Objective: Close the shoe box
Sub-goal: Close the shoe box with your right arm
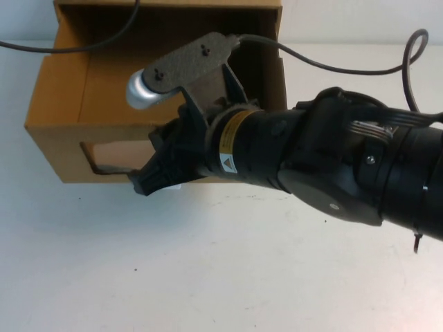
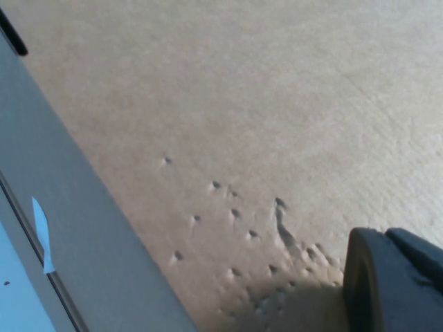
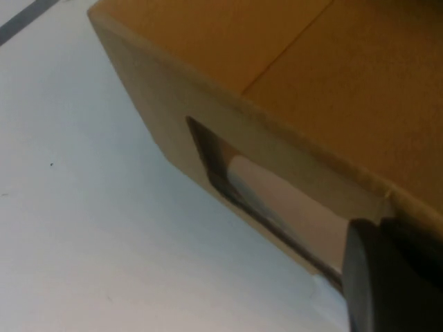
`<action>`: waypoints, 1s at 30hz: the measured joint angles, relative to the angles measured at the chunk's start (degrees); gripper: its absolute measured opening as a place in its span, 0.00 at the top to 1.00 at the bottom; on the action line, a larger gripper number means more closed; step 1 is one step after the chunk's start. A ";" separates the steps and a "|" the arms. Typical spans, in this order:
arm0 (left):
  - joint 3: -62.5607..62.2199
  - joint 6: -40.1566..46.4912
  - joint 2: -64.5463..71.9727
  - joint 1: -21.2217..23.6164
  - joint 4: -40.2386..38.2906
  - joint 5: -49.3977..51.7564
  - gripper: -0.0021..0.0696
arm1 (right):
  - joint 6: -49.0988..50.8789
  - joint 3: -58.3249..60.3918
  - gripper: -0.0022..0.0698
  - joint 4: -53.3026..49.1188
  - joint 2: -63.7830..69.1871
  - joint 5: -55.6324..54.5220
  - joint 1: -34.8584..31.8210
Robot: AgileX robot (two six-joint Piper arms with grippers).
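Observation:
The shoe box (image 1: 66,104) is brown cardboard and stands at the back left, its drawer standing out toward me from the sleeve (image 1: 166,14). The front panel has a clear window (image 1: 111,155). My right gripper (image 1: 151,181) is at the front panel, over part of the window, low by the table; it hides part of the pull tab. In the right wrist view the box (image 3: 311,83) and its window (image 3: 277,200) are close, with one dark finger (image 3: 387,277) against the panel. My left gripper is out of the high view; one finger (image 2: 394,283) shows over a tan dented surface (image 2: 242,104).
The white table (image 1: 173,263) spreads in front of the box. A black cable (image 1: 346,69) loops over the right arm and another runs to the back left. A grey strip (image 2: 76,228) borders the tan surface in the left wrist view.

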 joint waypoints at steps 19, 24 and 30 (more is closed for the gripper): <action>0.00 0.00 0.00 0.00 0.00 0.00 0.98 | 0.23 -6.60 0.99 -0.09 3.71 1.03 -2.64; 0.00 0.00 0.00 0.00 0.00 0.10 0.98 | 0.23 -8.24 0.99 -0.09 6.04 1.34 -4.68; 0.00 0.00 0.00 0.00 0.00 0.10 0.98 | 0.23 -9.98 0.99 0.01 7.58 0.61 -6.87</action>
